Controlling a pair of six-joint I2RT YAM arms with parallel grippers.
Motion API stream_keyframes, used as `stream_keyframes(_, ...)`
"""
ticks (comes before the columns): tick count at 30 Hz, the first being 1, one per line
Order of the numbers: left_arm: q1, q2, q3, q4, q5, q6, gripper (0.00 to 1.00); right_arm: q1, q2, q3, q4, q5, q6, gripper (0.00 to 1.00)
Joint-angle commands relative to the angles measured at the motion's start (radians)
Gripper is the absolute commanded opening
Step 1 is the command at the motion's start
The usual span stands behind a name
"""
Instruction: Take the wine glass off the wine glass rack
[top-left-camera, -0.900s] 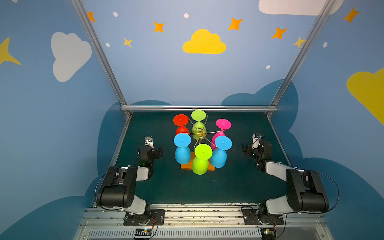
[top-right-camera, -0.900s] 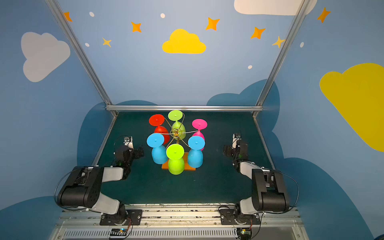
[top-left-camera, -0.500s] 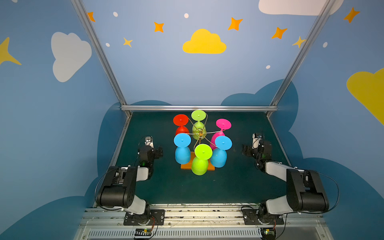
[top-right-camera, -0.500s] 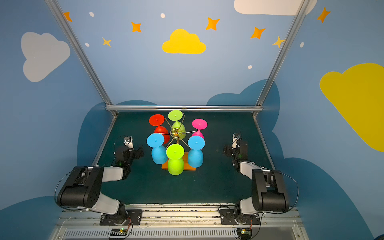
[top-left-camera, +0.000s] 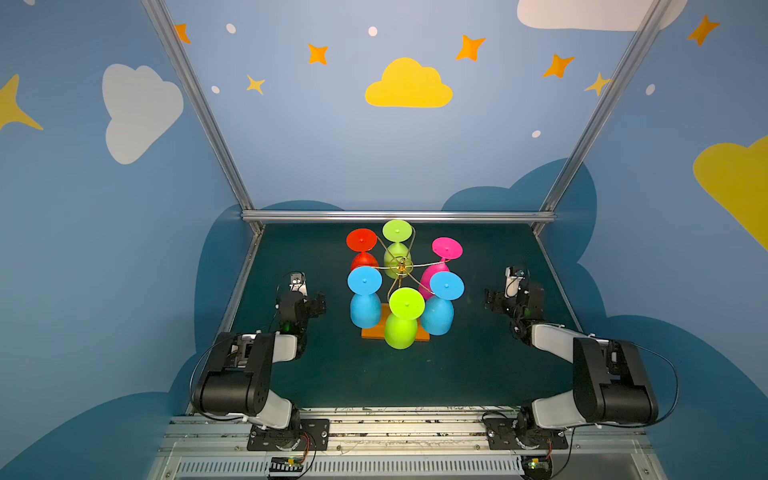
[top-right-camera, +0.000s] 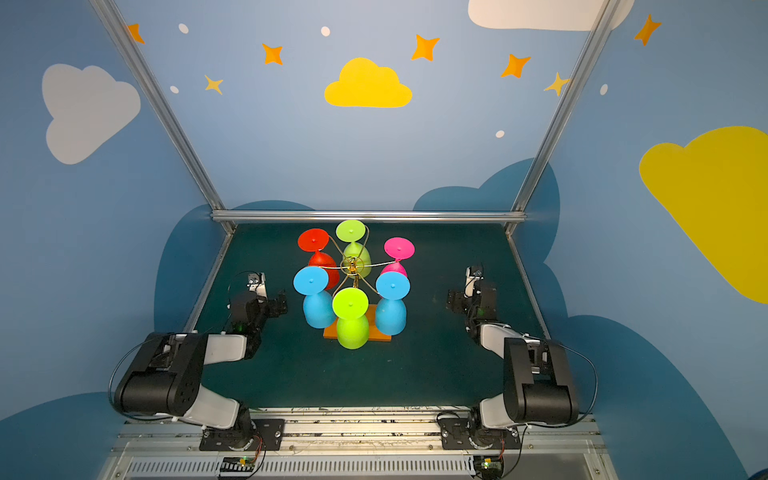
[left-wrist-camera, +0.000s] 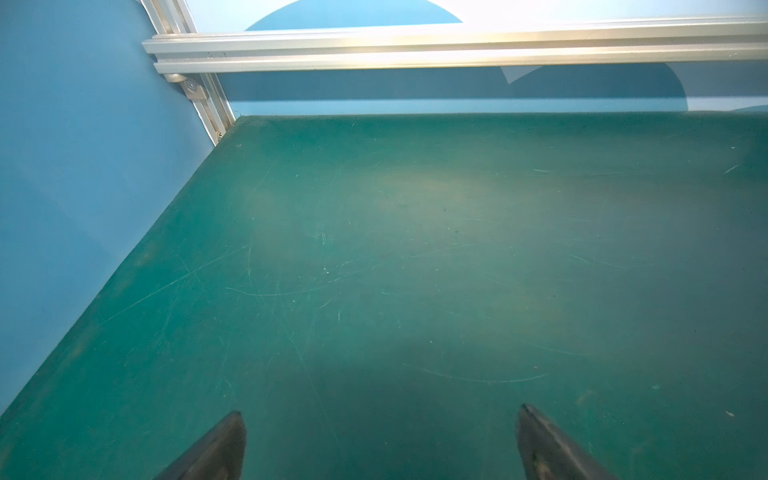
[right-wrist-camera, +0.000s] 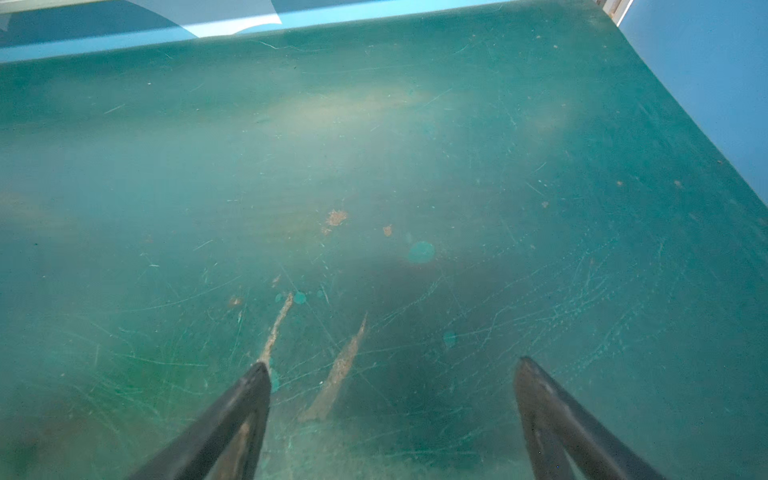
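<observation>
The wine glass rack (top-left-camera: 402, 266) (top-right-camera: 352, 266), gold wire on an orange-brown base (top-left-camera: 371, 333), stands mid-table in both top views. Several coloured wine glasses hang upside down from its arms; a lime one (top-left-camera: 405, 307) is nearest, with a blue one (top-left-camera: 365, 299) and another blue one (top-left-camera: 440, 307) either side. My left gripper (top-left-camera: 319, 304) (left-wrist-camera: 380, 411) is open, low over the mat to the left of the rack. My right gripper (top-left-camera: 492, 300) (right-wrist-camera: 390, 365) is open to the right of it. Neither wrist view shows rack or glasses, only bare mat between the fingers.
The green mat (top-left-camera: 415, 374) is enclosed by blue walls on three sides, with an aluminium rail (top-left-camera: 395, 216) along the back edge. The arm bases sit on the metal frame (top-left-camera: 395, 419) at the front. Scuffed brown marks (right-wrist-camera: 336, 374) show on the mat.
</observation>
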Motion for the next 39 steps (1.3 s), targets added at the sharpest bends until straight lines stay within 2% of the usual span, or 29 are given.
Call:
stream_keyframes(1,0.000,0.005,0.021,-0.007,-0.005,-0.008,1.00,-0.004,0.000,0.012,-0.014,-0.011,0.013,0.90)
stream_keyframes(6,0.001,-0.007,0.018,0.029,0.044,0.006,1.00,-0.003,-0.021,0.019,-0.038,0.009,0.017,0.90)
stream_keyframes(7,-0.004,-0.028,0.037,-0.016,0.058,0.026,1.00,-0.003,-0.038,0.039,-0.078,0.024,0.024,0.90)
stream_keyframes(9,-0.006,-0.121,0.118,-0.253,0.081,0.034,1.00,-0.003,-0.081,0.111,-0.225,0.057,0.041,0.90)
stream_keyframes(10,-0.007,-0.157,0.170,-0.384,0.058,0.020,1.00,-0.003,-0.110,0.155,-0.309,0.078,0.059,0.90)
stream_keyframes(12,-0.004,-0.225,0.207,-0.480,-0.038,-0.065,1.00,-0.004,-0.168,0.246,-0.450,0.091,0.129,0.90)
stream_keyframes(15,0.003,-0.360,0.215,-0.557,-0.075,-0.145,1.00,-0.012,-0.271,0.322,-0.577,0.047,0.313,0.90)
stream_keyframes(17,0.008,-0.445,0.212,-0.591,-0.107,-0.252,1.00,-0.021,-0.348,0.316,-0.600,0.021,0.393,0.90)
stream_keyframes(20,0.040,-0.568,0.199,-0.586,-0.081,-0.353,1.00,-0.046,-0.465,0.264,-0.536,-0.089,0.486,0.90)
stream_keyframes(23,0.078,-0.643,0.206,-0.517,-0.026,-0.346,1.00,-0.047,-0.586,0.213,-0.426,-0.177,0.548,0.88)
stream_keyframes(26,0.105,-0.648,0.280,-0.528,0.030,-0.311,1.00,-0.047,-0.638,0.267,-0.452,-0.259,0.609,0.84)
stream_keyframes(30,0.112,-0.578,0.364,-0.533,0.178,-0.233,1.00,-0.045,-0.564,0.378,-0.492,-0.456,0.681,0.84)
stream_keyframes(35,0.121,-0.528,0.366,-0.539,0.263,-0.336,0.97,-0.021,-0.368,0.519,-0.528,-0.700,0.724,0.80)
stream_keyframes(39,0.128,-0.562,0.357,-0.550,0.317,-0.341,0.97,0.012,-0.244,0.595,-0.496,-0.836,0.798,0.73)
